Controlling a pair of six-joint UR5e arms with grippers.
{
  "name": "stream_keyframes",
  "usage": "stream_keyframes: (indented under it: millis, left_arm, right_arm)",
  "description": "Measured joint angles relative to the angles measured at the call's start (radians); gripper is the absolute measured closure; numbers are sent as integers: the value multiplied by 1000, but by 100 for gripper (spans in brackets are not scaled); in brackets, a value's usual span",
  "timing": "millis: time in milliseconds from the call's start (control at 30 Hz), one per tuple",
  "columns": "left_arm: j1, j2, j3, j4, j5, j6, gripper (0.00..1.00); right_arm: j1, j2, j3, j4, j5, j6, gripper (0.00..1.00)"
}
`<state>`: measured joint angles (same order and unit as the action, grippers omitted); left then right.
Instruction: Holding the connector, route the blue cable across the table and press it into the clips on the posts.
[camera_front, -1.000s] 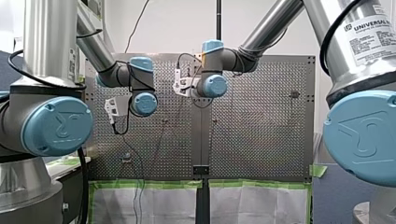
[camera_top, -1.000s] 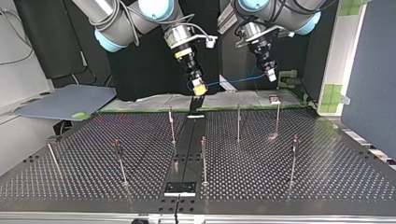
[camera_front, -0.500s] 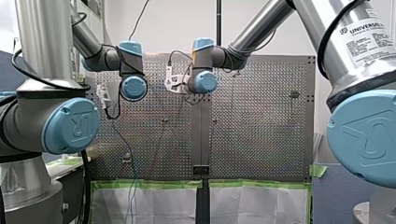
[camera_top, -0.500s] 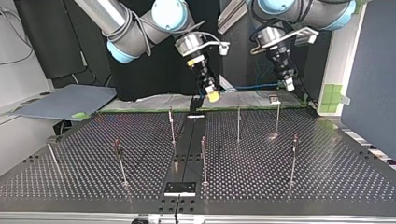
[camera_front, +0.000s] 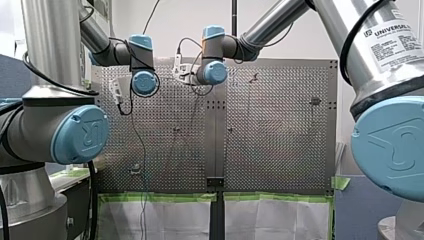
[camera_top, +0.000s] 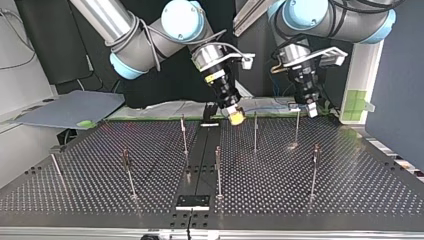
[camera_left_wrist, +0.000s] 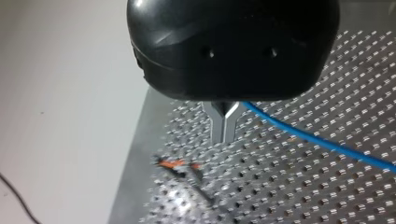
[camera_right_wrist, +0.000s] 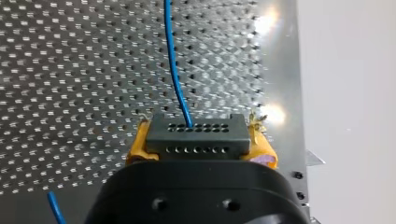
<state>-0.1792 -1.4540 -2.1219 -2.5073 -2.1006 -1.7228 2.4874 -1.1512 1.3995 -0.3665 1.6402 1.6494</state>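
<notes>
A grey mat lies off the top view's left, with a scrap of green tape at its near corner. A black strip runs toward the camera through that view's middle and ends at a small black plate. A dark blue panel stands at the right. In the front view, two white sheets hang low, edged in green tape.

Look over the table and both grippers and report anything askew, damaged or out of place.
Nothing stands out. The connector sits square in my right gripper's yellow pads, the blue cable runs unkinked from it toward my left gripper, and the posts stand straight, none bent.
</notes>
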Motion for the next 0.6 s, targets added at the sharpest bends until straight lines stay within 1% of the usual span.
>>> stream_keyframes:
  millis: [100,267,600]
  left_arm:
    - [15,6,15,-2,1,-1,100]
    - [41,8,36,-9,5,0,100]
    - [85,-3,80,-10,61,-8,100]
  right_arm:
    - [-4,13,-25,10,-5,7,100]
    - [-7,44,-70,39,-11,11,100]
    - [-9,102,-164,80,-41,15,100]
